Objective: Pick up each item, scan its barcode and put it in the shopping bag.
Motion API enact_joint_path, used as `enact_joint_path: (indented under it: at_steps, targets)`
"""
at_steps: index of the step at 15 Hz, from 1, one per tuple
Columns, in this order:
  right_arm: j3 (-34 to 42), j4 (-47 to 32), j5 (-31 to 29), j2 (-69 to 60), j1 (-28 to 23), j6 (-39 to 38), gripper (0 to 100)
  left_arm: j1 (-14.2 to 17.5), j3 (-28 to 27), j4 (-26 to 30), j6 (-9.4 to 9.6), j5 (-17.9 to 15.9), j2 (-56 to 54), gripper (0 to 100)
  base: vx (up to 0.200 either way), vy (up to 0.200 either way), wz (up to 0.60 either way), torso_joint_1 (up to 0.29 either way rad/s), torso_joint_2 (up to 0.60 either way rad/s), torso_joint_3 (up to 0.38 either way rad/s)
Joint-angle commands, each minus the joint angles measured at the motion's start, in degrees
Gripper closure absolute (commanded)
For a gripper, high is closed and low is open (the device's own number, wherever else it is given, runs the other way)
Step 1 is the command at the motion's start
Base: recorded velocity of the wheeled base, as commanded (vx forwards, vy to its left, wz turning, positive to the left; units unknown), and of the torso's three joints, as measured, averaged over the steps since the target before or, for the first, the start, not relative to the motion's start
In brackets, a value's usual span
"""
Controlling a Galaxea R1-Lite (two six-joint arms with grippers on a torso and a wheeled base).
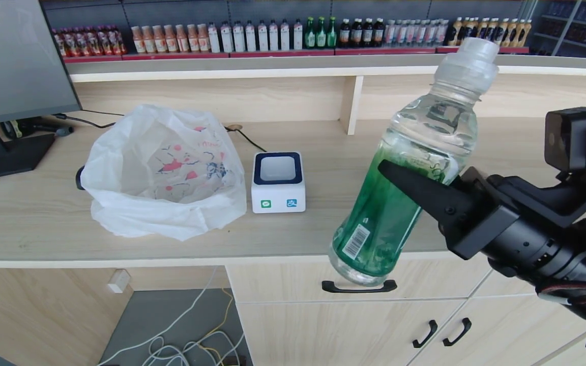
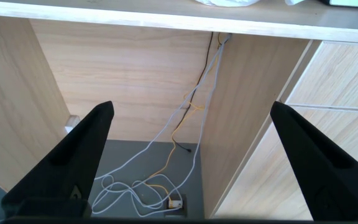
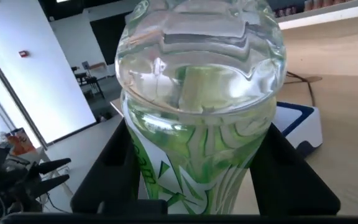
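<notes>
Clamping the tilted green bottle [image 1: 415, 147] around its middle, the right gripper [image 1: 410, 183] held it aloft right of the barcode scanner [image 1: 278, 181]. Scanning it and dropping it into the shopping bag [image 1: 163, 173] looked not yet done. The left gripper [image 2: 191, 155] gaped wide, empty.

A shop checkout: long rows of bottled drinks [image 1: 293, 35] line red-edged shelves [image 1: 283, 52] behind a wooden tabletop [image 1: 28, 213] carrying a white scanner [image 1: 278, 182], a plastic shopping bag [image 1: 166, 173] and a monitor [image 1: 13, 61].
</notes>
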State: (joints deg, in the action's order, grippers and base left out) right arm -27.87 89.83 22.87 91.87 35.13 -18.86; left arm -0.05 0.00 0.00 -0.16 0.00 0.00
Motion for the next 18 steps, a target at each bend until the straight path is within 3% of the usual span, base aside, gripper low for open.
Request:
enact_joint_path:
  at_steps: [1,7,10,13,18]
  targets:
    - [2.6,0.2,0.4,2.5,0.6,-0.6,100,0.0,0.0,0.0,-0.02,0.0,0.0,0,0.0,0.0,0.0,0.0,0.0,0.0]
    - [2.8,0.2,0.5,3.3,9.0,-0.8,100,0.0,0.0,0.0,-0.02,0.0,0.0,0,0.0,0.0,0.0,0.0,0.0,0.0]
    - [0.7,0.2,2.3,4.8,9.1,-4.7,100,0.0,0.0,0.0,-0.11,0.0,0.0,0,0.0,0.0,0.0,0.0,0.0,0.0]
    - [-3.9,0.2,2.5,4.6,9.0,-13.7,100,0.0,0.0,0.0,-0.02,0.0,0.0,0,0.0,0.0,0.0,0.0,0.0,0.0]
    - [-6.2,0.2,2.5,4.4,9.7,-17.7,100,0.0,0.0,0.0,-0.11,0.0,0.0,0,0.0,0.0,0.0,0.0,0.0,0.0]
